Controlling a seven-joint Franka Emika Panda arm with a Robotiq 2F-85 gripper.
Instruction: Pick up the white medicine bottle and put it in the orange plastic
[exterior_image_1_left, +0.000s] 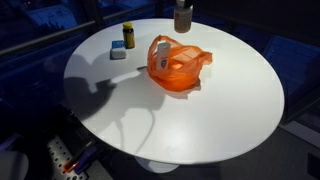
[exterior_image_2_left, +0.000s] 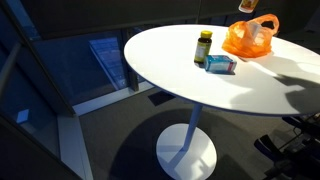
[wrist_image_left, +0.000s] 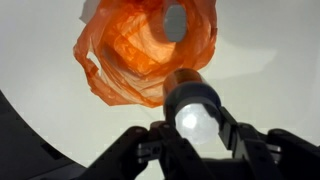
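Pincer (wrist_image_left: 196, 122) fingers are clamped on either side of the white medicine bottle (wrist_image_left: 190, 95), which hangs in the air above the round white desk (exterior_image_1_left: 230, 110). In the wrist view the bottle is above the crumpled orange plastic bag (wrist_image_left: 135, 50) and not inside it. A yellow-labelled dark bottle (exterior_image_1_left: 128, 36) and a small box (exterior_image_1_left: 118, 52) stand near the bag in both exterior views.
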